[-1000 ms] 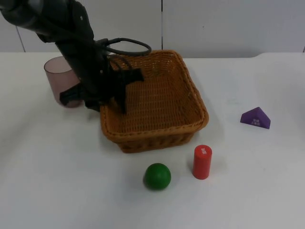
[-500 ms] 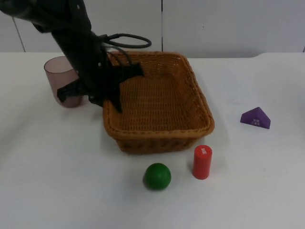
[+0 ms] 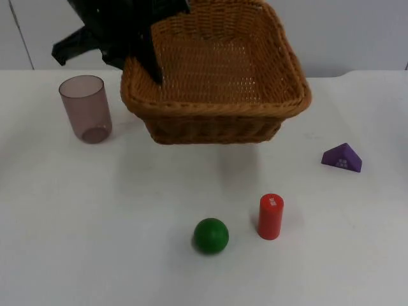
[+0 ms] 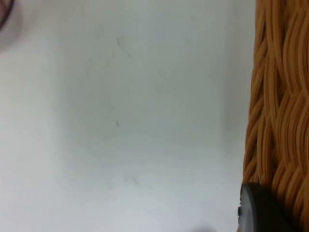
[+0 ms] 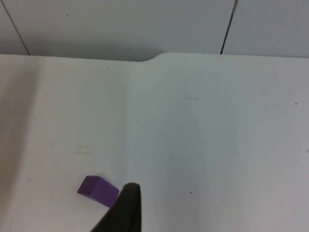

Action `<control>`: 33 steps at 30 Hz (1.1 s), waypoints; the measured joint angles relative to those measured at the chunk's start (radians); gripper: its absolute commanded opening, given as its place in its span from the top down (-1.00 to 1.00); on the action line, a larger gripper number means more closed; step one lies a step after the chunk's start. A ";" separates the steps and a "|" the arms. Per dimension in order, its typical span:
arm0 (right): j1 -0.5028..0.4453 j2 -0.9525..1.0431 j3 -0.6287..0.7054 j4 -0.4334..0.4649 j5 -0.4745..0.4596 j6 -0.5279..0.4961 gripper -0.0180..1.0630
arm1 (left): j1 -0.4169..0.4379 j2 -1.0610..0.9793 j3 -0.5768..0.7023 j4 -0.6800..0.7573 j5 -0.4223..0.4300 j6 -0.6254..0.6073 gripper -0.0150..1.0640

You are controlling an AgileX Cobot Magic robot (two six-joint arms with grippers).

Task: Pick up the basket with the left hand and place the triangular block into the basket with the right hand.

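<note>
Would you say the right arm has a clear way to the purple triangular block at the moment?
Probably yes. The triangular block lies alone on the table, apart from the red cylinder. The basket, lifted by the left gripper, hangs off to its side. In the right wrist view the block lies just left of the right gripper's fingertip.

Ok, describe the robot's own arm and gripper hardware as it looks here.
The left gripper is matte black, with angular, blocky links and flat, tapering fingers. Its fingertip is a rounded black pad. The right gripper's fingertip is a dark, narrow wedge.
</note>
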 measured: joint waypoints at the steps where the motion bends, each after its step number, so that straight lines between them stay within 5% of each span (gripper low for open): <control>1: 0.000 0.000 0.000 0.000 0.000 -0.002 -0.98 | 0.000 -0.011 0.000 -0.002 0.024 0.004 0.98; 8: 0.000 0.000 0.000 0.000 0.000 -0.021 -0.98 | 0.000 -0.054 0.004 -0.004 0.129 0.029 0.98; 21: 0.000 0.000 0.000 0.016 0.028 -0.039 -0.98 | 0.000 -0.158 0.004 0.046 0.070 0.014 0.98; 33: 0.002 0.000 0.000 0.082 0.030 -0.104 -0.98 | 0.100 -0.332 0.377 -0.011 -0.174 0.060 0.98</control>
